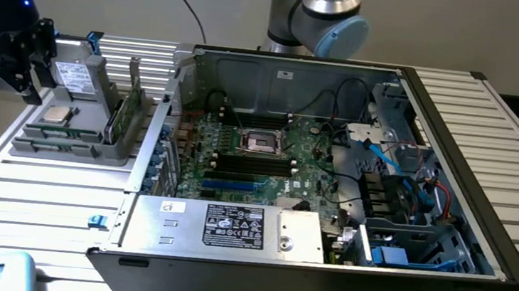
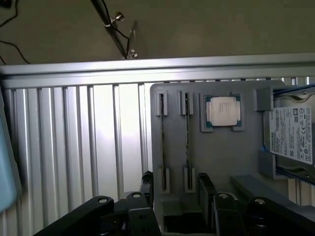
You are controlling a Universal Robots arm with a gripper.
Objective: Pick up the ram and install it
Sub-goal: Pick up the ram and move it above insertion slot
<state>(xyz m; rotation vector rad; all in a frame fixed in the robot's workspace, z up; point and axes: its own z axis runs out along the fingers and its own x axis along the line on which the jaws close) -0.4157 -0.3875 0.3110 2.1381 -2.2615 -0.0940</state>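
end effector hovers wide open, empty, over the grey holder upper left in the exterior view. approach step, seemingly; gripping the edge-on ram needs careful straddling.

Open PC case sits on worktop, ctr to exterior view's right. Motherboard lies inside; power supply at near edge. Parts holder just beside case, exterior view's left. Ram at near end, processor mid, hard drive far end, expansion card upright on case side. Tool above holder.
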